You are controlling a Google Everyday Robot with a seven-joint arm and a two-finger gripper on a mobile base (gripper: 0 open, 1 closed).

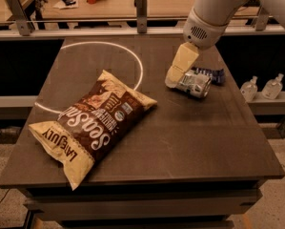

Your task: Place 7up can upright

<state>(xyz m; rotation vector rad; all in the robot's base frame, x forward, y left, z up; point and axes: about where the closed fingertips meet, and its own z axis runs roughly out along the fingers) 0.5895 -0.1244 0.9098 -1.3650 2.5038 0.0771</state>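
The 7up can (195, 83) lies on its side on the dark table (189, 142), toward the back right. It is silvery with green markings. My gripper (176, 75) comes down from the upper right on the white arm, and its cream-coloured finger (182, 65) covers the can's left end. The tips sit at or just over that end of the can.
A big brown-and-yellow chip bag (89, 123) lies at the left-centre of the table. A flat dark-blue snack wrapper (209, 73) lies just behind the can. A white circle line (132, 56) marks the table's back left. Two small clear bottles (261, 87) stand on a ledge right of the table.
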